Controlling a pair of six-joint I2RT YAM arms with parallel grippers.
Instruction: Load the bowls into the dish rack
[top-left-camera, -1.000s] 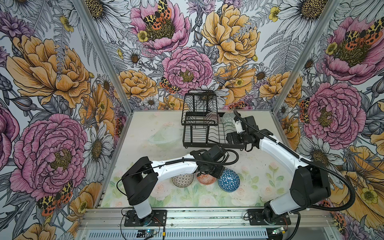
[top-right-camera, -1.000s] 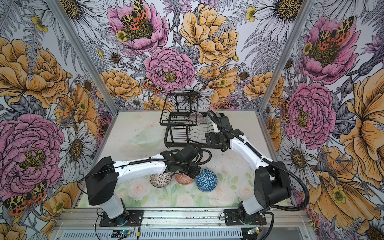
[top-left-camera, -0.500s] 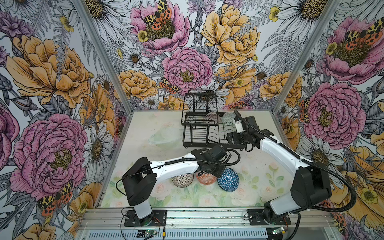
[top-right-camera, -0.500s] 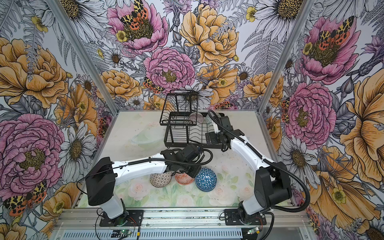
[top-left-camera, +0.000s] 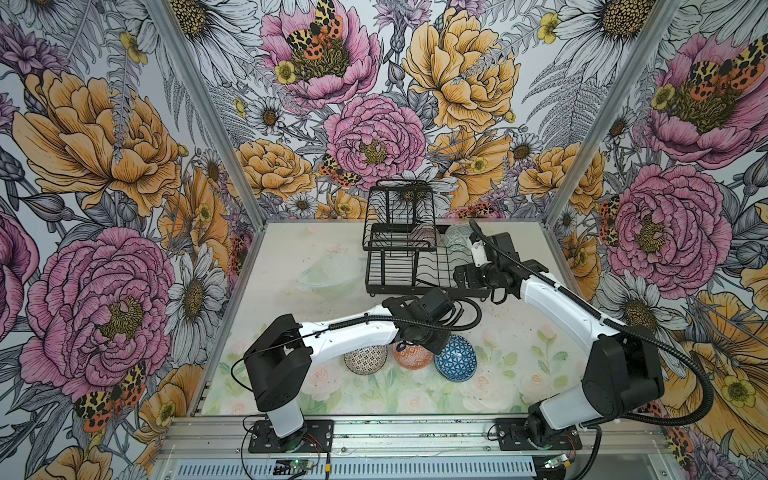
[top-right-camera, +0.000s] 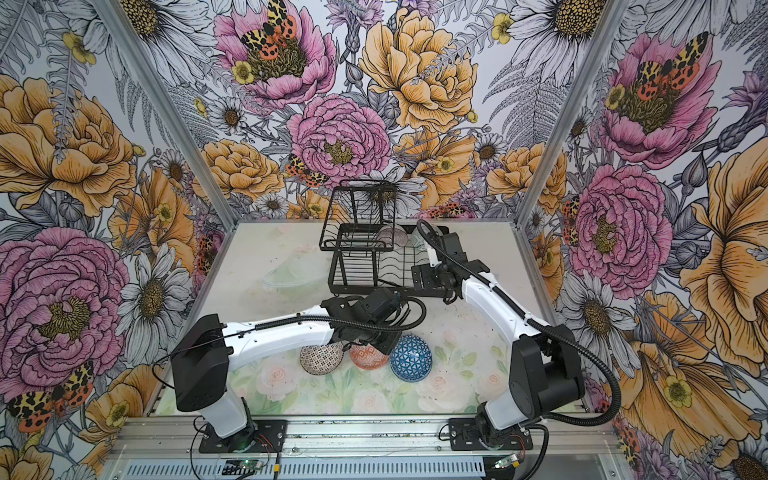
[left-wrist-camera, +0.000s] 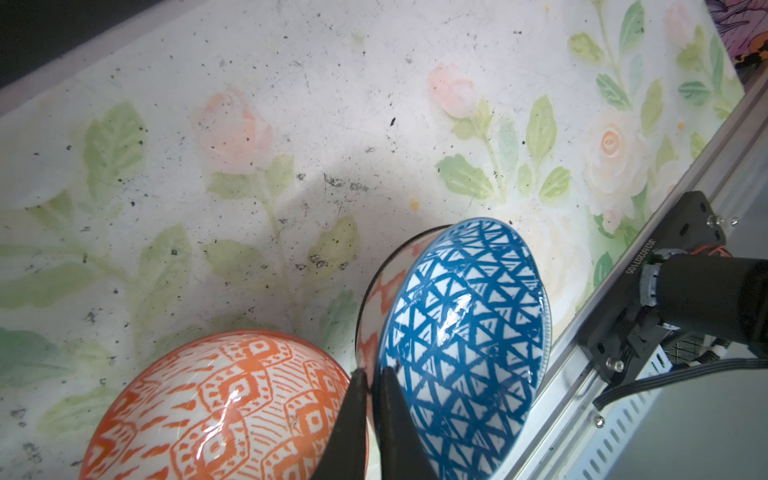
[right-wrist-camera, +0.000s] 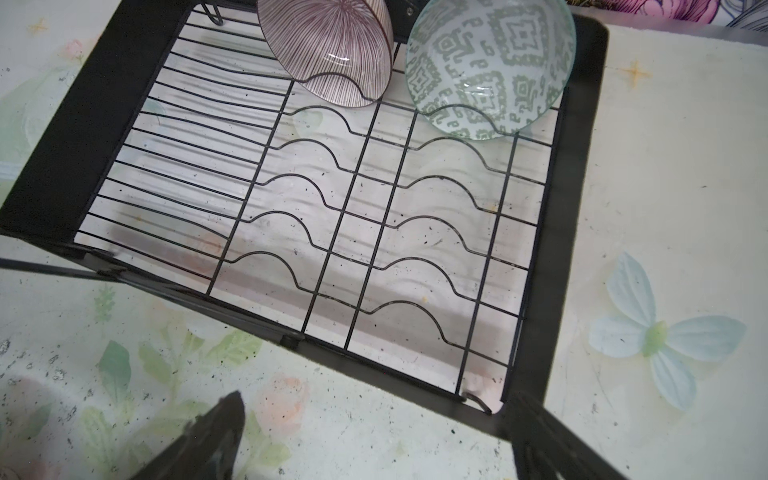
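Left pincer (left-wrist-camera: 371, 388) | pinching rim of blue-triangled bowl (left-wrist-camera: 461, 332) | bowl tilted

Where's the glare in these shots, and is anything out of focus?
Left wrist view: white glare streaks on the blue bowl and orange bowl. Right wrist view: the right gripper is dark and blurred. Both top views: evenly lit, sharp.

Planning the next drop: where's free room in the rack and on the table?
Rack: bare in front of the pink bowl and green bowl at its far end. Table: open between the blue bowl and the right arm's base. Crowded: orange bowl and dotted bowl bunched beside it by the left gripper.
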